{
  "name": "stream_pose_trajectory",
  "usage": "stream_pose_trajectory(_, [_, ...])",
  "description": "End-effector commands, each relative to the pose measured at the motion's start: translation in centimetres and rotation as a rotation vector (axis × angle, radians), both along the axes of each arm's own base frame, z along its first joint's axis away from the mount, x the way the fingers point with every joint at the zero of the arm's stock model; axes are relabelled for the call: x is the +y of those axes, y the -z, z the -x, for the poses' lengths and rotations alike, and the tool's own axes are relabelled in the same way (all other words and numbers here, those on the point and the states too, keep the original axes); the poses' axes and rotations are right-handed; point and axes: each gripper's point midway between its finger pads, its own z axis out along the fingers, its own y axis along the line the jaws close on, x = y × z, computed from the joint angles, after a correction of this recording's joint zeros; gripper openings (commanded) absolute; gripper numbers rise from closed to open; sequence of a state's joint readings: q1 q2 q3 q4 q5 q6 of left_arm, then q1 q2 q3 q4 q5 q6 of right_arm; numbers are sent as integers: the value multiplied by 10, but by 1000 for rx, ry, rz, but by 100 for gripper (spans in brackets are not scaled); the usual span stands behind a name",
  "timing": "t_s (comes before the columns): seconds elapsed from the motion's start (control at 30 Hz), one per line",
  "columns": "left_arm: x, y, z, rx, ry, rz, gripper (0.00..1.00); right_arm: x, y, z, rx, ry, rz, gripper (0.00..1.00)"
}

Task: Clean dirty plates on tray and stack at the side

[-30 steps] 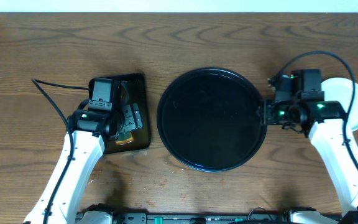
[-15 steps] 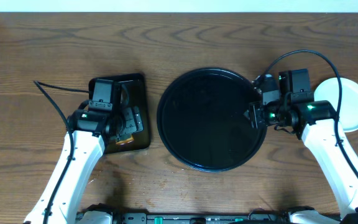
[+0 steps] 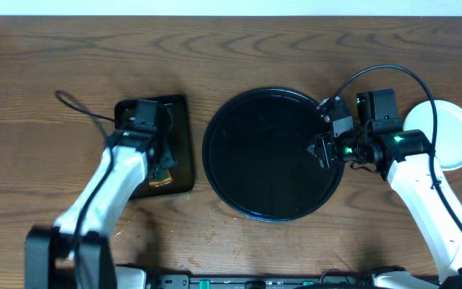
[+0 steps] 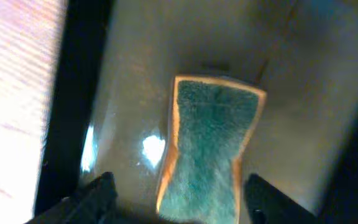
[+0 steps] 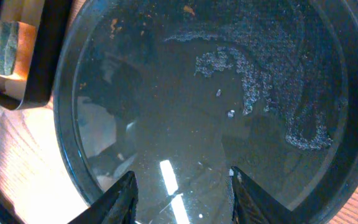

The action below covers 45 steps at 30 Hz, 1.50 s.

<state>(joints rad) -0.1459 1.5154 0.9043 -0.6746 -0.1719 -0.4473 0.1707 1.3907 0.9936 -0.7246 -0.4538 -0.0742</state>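
The large round black tray lies mid-table, wet, with suds and a few orange specks. No plate is on it. A pale round plate lies on the table at the far right, partly behind my right arm; I cannot tell how many are stacked. My right gripper hovers open and empty over the tray's right part. My left gripper is open low over a green-topped orange sponge, its fingers apart on either side of it.
The sponge lies in a smaller rectangular black tray left of the round tray; it also shows in the right wrist view. A black cable loops from the left arm over the table.
My right gripper has moved left from beside the plate to over the round tray's right part. My left arm has swung, its gripper staying over the rectangular tray.
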Motion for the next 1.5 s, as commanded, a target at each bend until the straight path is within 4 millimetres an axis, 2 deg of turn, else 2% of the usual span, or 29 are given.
stream_pose_trajectory(0.0, [0,27,6,89,41,-8,61,6,0,2,-4,-31,-11,45])
stream_pose_trajectory(0.07, [-11,42,6,125,81,48,59,6,0,2,-3,-32,-11,45])
stream_pose_trajectory(0.1, [-16,48,7,143,99,72,54,6,0,2,-3,-32,-10,45])
stream_pose_trajectory(0.2, [-19,59,11,181,105,91,26,6,0,3,-1,-31,-10,45])
stream_pose_trajectory(0.23, [-19,60,11,186,104,90,19,6,0,3,0,-31,-10,45])
stream_pose_trajectory(0.27, [-19,60,12,186,105,89,7,6,0,3,0,-31,-10,45])
stream_pose_trajectory(0.37, [-19,52,7,160,105,92,7,6,0,3,-1,-32,-10,45])
stream_pose_trajectory(0.53, [-21,21,-4,70,110,99,8,5,1,2,-2,-28,-3,45])
stream_pose_trajectory(0.6, [-21,9,-6,29,113,103,16,2,2,1,-5,-20,13,45])
stream_pose_trajectory(0.63, [-21,4,-8,11,122,103,16,0,3,0,-5,-10,25,45])
stream_pose_trajectory(0.67, [-21,-1,-8,-5,130,102,22,-5,5,-1,1,21,46,45])
stream_pose_trajectory(0.7, [-22,-6,-9,-18,137,102,33,-12,7,-4,12,73,72,45])
stream_pose_trajectory(0.73, [-21,-9,-9,-27,138,102,48,-19,10,-6,22,128,100,45])
stream_pose_trajectory(0.8, [-21,-14,-6,-33,138,103,62,-27,12,-9,29,187,129,45])
stream_pose_trajectory(0.9, [-21,-18,-3,-34,141,102,74,-21,10,-8,28,161,103,46])
stream_pose_trajectory(1.07, [-20,-39,1,-85,161,101,82,-5,-1,-5,1,72,26,50])
stream_pose_trajectory(1.2, [-19,-77,9,-177,165,106,83,11,-33,-3,-111,-8,-54,57])
stream_pose_trajectory(1.3, [-18,-111,20,-274,169,112,83,14,-70,-3,-247,-17,-84,61])
stream_pose_trajectory(1.33, [-17,-121,24,-308,171,114,84,15,-84,-1,-296,-19,-97,66])
stream_pose_trajectory(1.37, [-16,-134,29,-356,172,116,84,15,-98,2,-340,-16,-110,99])
stream_pose_trajectory(1.43, [-15,-153,35,-435,175,121,85,14,-122,8,-415,-3,-139,99])
stream_pose_trajectory(1.47, [-15,-161,39,-472,176,123,92,13,-131,12,-436,9,-154,99])
